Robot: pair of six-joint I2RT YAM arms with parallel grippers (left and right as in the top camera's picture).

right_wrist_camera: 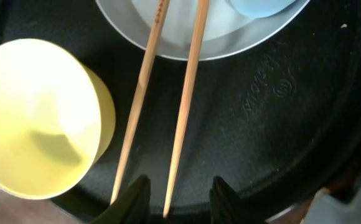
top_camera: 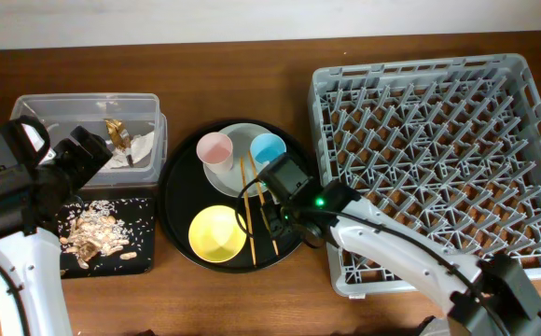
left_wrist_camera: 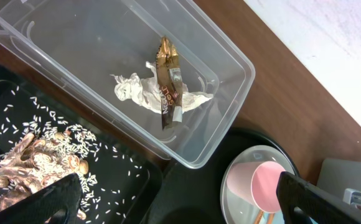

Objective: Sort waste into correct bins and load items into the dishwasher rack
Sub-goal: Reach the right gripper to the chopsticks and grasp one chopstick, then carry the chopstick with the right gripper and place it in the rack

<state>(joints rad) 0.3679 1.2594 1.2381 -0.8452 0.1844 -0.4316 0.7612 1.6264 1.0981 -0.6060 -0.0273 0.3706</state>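
My right gripper (right_wrist_camera: 182,200) is open low over the round black tray, with the near end of one of the wooden chopsticks (right_wrist_camera: 190,93) between its fingers. The other stick lies just left of the left finger. Both sticks lean on the pale plate (top_camera: 241,131), which carries the pink cup (top_camera: 215,149) and the blue cup (top_camera: 269,147). The yellow bowl (right_wrist_camera: 37,118) sits beside them. My left gripper (left_wrist_camera: 183,202) hangs wide open and empty over the near edge of the clear box. Tissue (left_wrist_camera: 137,93) and gold wrapper (left_wrist_camera: 168,78) lie in the clear box (top_camera: 84,105).
The grey dishwasher rack (top_camera: 438,149) fills the right half of the table, its left wall close to my right arm. The round black tray (top_camera: 179,191) sits between the rack and the two bins. Rice grains (left_wrist_camera: 75,134) are scattered across the flat black tray.
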